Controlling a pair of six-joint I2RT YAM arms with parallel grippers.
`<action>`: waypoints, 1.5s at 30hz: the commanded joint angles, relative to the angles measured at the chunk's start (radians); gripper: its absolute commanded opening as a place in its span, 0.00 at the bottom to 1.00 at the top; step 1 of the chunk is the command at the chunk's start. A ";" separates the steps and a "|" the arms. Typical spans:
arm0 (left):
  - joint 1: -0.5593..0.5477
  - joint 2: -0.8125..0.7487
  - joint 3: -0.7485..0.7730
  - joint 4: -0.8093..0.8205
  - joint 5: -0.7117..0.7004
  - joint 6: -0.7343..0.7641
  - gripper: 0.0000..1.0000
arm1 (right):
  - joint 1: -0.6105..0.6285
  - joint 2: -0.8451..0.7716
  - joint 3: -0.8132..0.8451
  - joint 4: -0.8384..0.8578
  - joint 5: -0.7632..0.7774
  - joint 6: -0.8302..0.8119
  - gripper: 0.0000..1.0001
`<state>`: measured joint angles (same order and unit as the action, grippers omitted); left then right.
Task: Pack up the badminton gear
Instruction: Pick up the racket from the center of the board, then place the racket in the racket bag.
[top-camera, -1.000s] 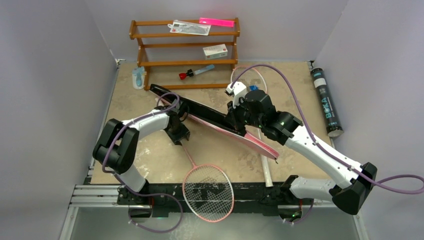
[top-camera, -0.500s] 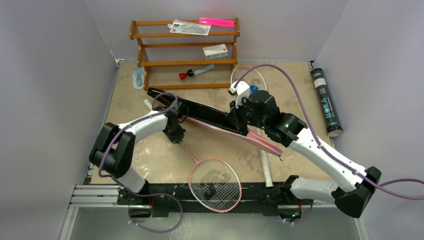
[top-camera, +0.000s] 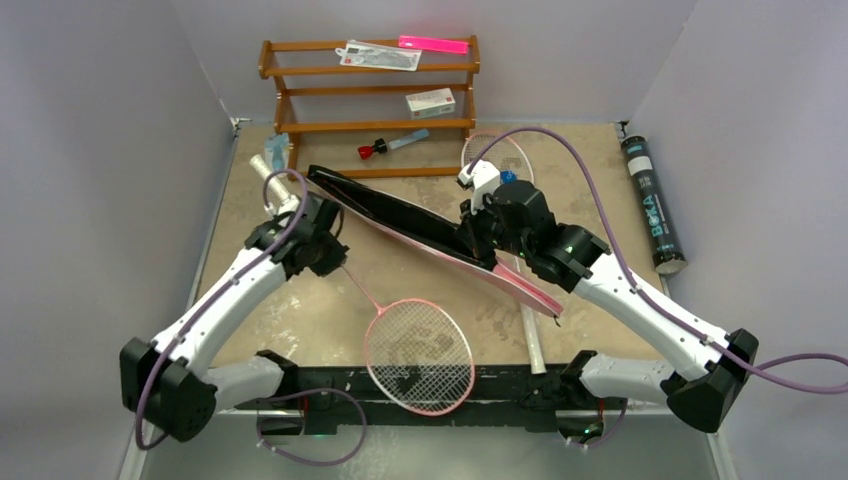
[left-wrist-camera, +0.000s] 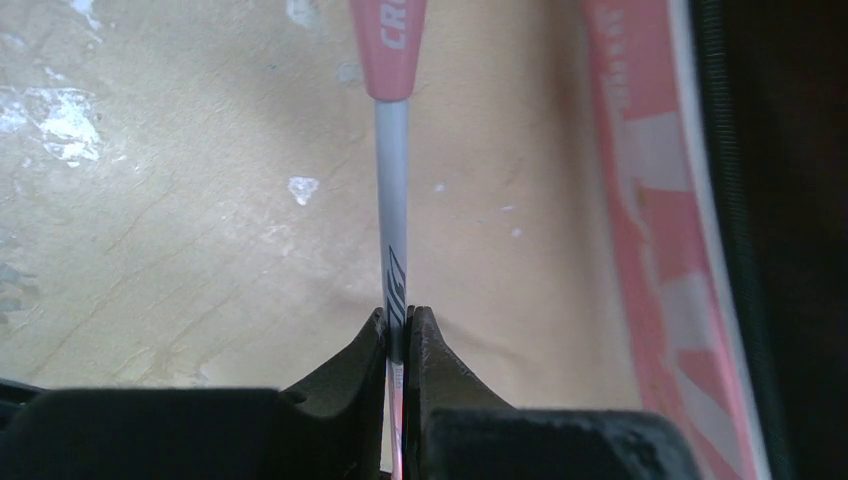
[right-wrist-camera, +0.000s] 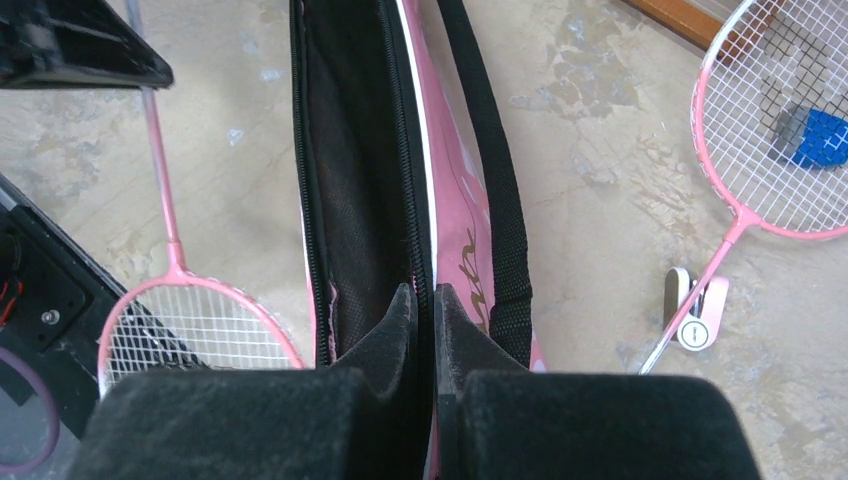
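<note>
One pink-framed racket lies nearest, its strung head hanging over the near edge of the table. Its thin shaft runs far and left into the left gripper, whose fingers are pinched tight on it. The white handle sticks out beyond the gripper toward the far left.

Just right of that, the long pink bag stretches diagonally from far left to near right. It is unzipped and shows its black lining. The right gripper is clamped on the bag's open edge about halfway along, with its fingers nearly together on the fabric.

The second racket lies to the right of the bag, with its head toward the far side and partly under the right arm.

The black BOKA tube lies along the right wall, well apart from the bag. The brown wooden rack stands against the far wall.
</note>
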<state>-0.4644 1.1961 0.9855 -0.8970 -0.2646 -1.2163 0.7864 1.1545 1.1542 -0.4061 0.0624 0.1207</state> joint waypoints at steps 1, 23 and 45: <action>0.063 -0.152 0.071 0.025 0.095 0.068 0.00 | -0.001 -0.017 0.023 0.054 0.015 0.028 0.00; 0.279 -0.184 0.652 -0.071 0.284 0.254 0.00 | -0.061 -0.043 -0.021 0.048 -0.073 0.078 0.00; 0.282 -0.187 0.665 0.381 0.228 0.301 0.00 | -0.151 -0.123 -0.106 0.089 -0.329 0.187 0.00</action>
<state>-0.1902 1.0122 1.5757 -0.6292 0.0032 -0.9642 0.6464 1.0630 1.0389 -0.3836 -0.2314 0.2878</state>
